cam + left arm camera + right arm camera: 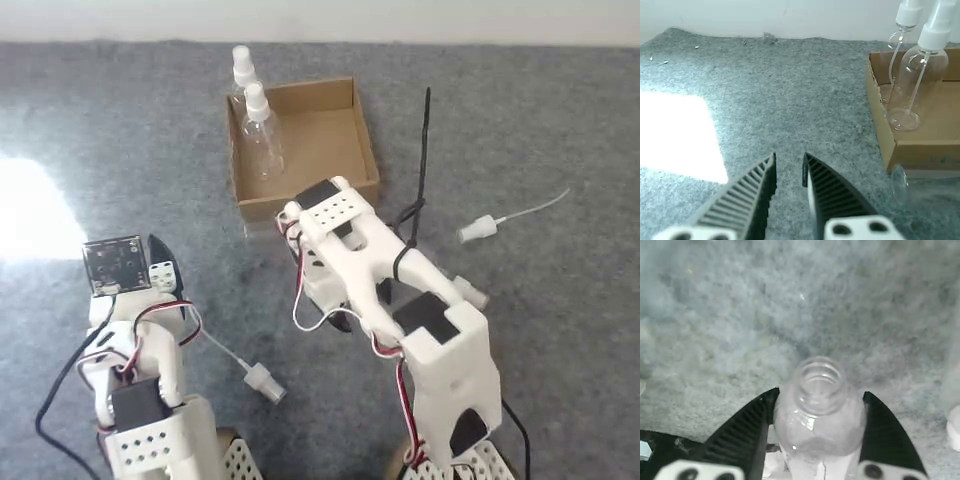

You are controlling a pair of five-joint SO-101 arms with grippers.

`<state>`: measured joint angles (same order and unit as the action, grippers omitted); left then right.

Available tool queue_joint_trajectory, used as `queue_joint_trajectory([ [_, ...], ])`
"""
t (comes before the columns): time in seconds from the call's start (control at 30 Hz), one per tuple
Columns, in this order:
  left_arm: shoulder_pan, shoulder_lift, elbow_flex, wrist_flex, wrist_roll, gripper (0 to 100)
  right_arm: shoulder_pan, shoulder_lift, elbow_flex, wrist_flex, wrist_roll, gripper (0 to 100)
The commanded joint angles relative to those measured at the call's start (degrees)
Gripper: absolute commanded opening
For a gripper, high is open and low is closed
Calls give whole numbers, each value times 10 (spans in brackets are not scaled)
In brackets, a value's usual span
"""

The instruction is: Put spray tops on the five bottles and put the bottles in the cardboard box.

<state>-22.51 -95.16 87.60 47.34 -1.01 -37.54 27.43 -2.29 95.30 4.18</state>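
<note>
- right hand (820,392) clamped round a clear bottle (818,412), neck open, base cut off
- left hand (789,170) open just a crack, empty, above the worktop (765,100)
- cardboard box (330,130) holds a topped bottle (262,140); second topped bottle (243,68) by its far corner, base hidden
- loose spray top (265,382) beside the left arm

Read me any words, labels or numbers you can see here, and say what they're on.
Nothing here reads clearly.
Faint bluish marks on the front wall of the brown cardboard box: too blurred to read.
Small square circuit board on an arm: markings too small to read.
</note>
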Motion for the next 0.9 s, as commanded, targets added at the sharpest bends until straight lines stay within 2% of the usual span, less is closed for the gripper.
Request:
queue_joint_trajectory([
  [0.0,-2,-9,-10,-14,-4,80,-36,-80,21,11,3,195],
  [0.43,-2,-9,-10,-14,-4,80,-47,-275,110,2,3,195],
  [0.87,-2,-9,-10,-14,-4,80,-47,-489,247,-97,3,195],
])
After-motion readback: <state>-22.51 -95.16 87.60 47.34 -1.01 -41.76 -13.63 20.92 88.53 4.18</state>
